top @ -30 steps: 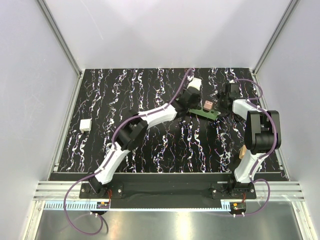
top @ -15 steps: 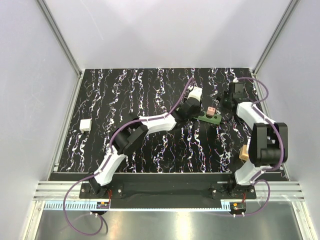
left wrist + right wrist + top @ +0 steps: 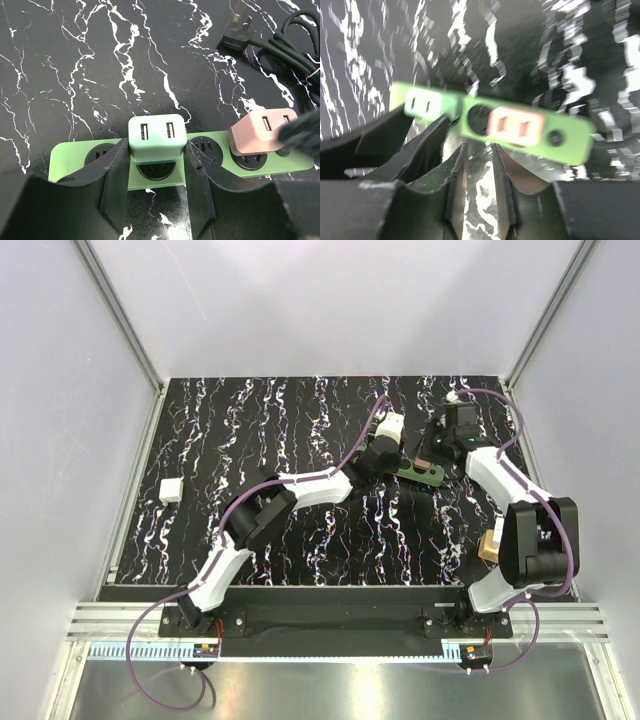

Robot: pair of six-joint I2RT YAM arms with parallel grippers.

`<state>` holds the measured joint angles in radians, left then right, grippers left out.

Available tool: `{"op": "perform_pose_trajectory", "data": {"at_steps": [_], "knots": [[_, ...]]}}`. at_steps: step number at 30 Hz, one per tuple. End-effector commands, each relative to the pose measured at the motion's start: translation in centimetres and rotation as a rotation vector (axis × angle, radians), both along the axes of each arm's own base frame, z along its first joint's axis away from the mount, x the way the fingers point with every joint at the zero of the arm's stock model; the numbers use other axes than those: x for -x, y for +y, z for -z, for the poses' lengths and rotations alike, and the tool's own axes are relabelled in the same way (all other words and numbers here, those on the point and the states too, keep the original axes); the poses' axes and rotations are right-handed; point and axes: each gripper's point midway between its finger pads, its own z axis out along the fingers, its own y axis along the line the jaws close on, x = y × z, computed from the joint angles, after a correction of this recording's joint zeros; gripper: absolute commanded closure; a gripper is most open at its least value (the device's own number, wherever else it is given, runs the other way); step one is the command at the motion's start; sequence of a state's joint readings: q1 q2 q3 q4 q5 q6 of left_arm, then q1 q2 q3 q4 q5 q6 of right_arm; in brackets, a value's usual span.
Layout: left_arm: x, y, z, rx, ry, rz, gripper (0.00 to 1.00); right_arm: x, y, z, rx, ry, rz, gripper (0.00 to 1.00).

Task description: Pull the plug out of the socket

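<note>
Only left wrist shows left claw [image 3: 157,150] clamping pale plug [image 3: 157,136] in socket [image 3: 70,160]; right claw [image 3: 479,156] released.

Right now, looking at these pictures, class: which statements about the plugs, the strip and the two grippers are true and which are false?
1. The pink plug sits in the green power strip. True.
2. The left gripper has a finger on each side of the pale green plug. True.
3. The right gripper holds the pink plug. False: nothing is between its fingers.
4. The black cord plug is pushed into a socket. False: it lies loose on the table, prongs bare.
</note>
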<state>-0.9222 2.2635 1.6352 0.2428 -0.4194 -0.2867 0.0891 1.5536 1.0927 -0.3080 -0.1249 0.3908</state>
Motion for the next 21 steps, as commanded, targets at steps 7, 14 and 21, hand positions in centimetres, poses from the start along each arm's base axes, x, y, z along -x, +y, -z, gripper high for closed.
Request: {"op": "perform_pose_trajectory", "data": {"at_steps": [7, 14, 21], "knots": [[-1.1, -0.8, -8.2, 0.191, -0.158, -0.038, 1.0, 0.4, 2.8, 0.5, 0.011, 0.019, -0.086, 0.65], [-1.0, -0.8, -8.2, 0.2, -0.156, -0.039, 1.0, 0.1, 3.9, 2.9, 0.005, 0.072, -0.101, 0.99], [-0.8, -0.8, -8.3, 0.212, -0.154, -0.036, 1.0, -0.9, 4.6, 4.4, 0.015, 0.068, -0.08, 1.0]]}}
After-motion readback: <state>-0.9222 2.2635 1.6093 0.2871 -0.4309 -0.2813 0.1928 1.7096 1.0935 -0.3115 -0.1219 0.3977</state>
